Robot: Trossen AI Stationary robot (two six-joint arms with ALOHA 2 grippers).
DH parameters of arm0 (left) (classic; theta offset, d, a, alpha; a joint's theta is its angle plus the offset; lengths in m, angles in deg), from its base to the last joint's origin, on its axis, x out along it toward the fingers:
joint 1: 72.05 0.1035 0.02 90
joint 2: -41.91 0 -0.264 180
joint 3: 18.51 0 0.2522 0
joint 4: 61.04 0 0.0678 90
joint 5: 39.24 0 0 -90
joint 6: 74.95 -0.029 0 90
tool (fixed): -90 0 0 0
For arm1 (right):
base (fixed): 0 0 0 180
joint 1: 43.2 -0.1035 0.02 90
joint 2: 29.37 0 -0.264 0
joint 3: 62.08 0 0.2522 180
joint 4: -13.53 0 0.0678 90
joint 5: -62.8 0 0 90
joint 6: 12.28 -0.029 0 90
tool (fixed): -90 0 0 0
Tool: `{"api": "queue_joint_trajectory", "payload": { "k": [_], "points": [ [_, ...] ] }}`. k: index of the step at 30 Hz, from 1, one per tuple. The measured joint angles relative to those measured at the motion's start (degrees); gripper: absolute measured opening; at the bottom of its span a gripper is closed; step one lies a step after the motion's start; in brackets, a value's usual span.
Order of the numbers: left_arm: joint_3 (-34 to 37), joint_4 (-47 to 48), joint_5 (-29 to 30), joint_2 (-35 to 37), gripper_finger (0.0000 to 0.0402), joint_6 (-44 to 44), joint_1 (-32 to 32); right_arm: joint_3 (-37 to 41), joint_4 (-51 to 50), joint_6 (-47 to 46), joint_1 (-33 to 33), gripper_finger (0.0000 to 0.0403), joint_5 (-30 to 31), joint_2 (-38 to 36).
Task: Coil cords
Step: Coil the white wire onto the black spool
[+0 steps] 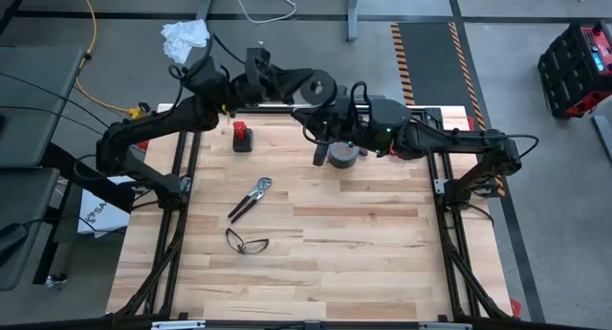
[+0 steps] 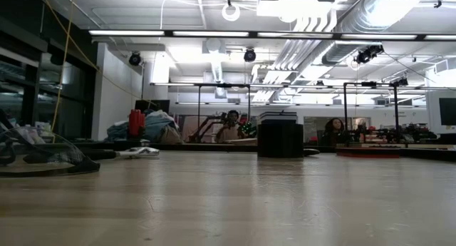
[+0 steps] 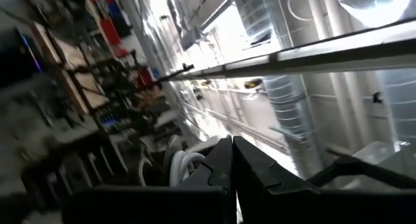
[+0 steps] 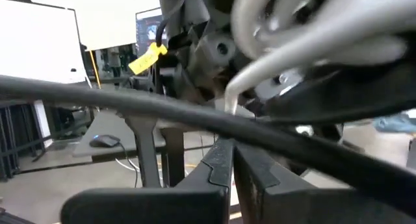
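Note:
The cord is thin and white, wound on a small black round spool [image 1: 318, 84]. The spool is held up over the table's far edge at the tip of my left gripper [image 1: 308, 87], which is shut. In the left wrist view the coils [image 3: 184, 167] show right beside the shut fingers [image 3: 221, 160]. My right gripper [image 1: 308, 118] is also shut and sits just on the near side of the spool. In its wrist view the coils [image 4: 299, 26] loom above. A loose cord end [image 4: 229, 97] hangs toward its fingertips [image 4: 224, 158]. My left gripper is shut beside the spool's flange [image 3: 170, 160], and the spool is lifted clear of the table. Its own fingers hide the place of contact, so which part they pinch cannot be told. My right gripper: I cannot tell whether it touches the hanging cord end [image 4: 229, 106].
A grey tape roll [image 1: 342, 155] stands on the table just in front of the right gripper. A red and black object [image 1: 242, 137] stands at the far left. Pliers [image 1: 251, 198] and a pair of glasses [image 1: 247, 242] lie nearer the middle. The near half of the table [image 1: 363, 273] is otherwise bare wood.

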Motion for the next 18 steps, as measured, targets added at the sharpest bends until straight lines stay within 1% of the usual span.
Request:
{"api": "queue_joint_trajectory", "payload": {
  "k": [5, 8, 11, 18],
  "points": [
    [-0.01, -0.49, 0.07, 0.27, 0.0001, 5.29, -2.44, 0.0, 2.01, 1.97, -0.06, 0.0, -0.12, 0.0],
    [-0.01, -2.45, -1.07, 0.33, 0.0001, 7.91, -3.7, 0.0, 4.01, 2.91, -0.01, 0.0, -0.15, 0.0],
    [-0.01, -2.61, -3.84, 0.33, 0.0001, 9.73, -4.53, 0.0, 5.46, 4.15, -0.11, 0.0, -0.44, 0.0],
    [-0.04, -0.77, -12.87, 0.55, 0.0001, 11.6, -4.61, 0.0, 6.32, 7.19, -0.11, 0.0, -0.66, 0.0]
  ]
}}
